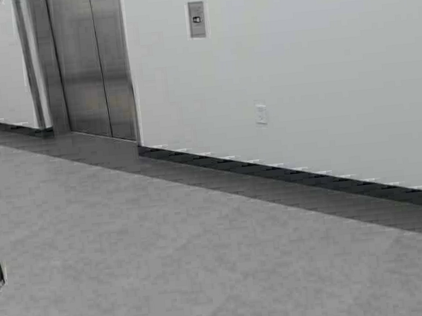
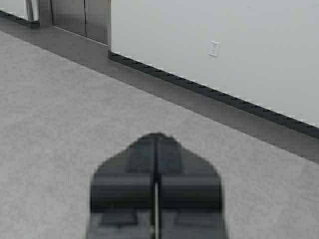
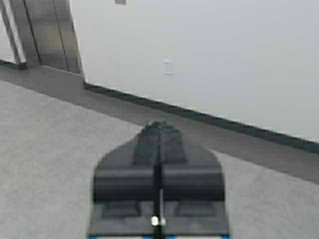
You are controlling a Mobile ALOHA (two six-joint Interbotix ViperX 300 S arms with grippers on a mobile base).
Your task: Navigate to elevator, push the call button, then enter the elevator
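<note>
Both grippers — left gripper, right gripper — hang pinched closed over grey floor; elevator doors closed, call button just beside.

All views forward, sharing elevator

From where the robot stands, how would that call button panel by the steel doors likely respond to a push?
The call button panel looks like a flat metal plate flush on the wall, so probably rigid. Its button appears small, likely needing a precise press. The elevator doors are shut.
</note>
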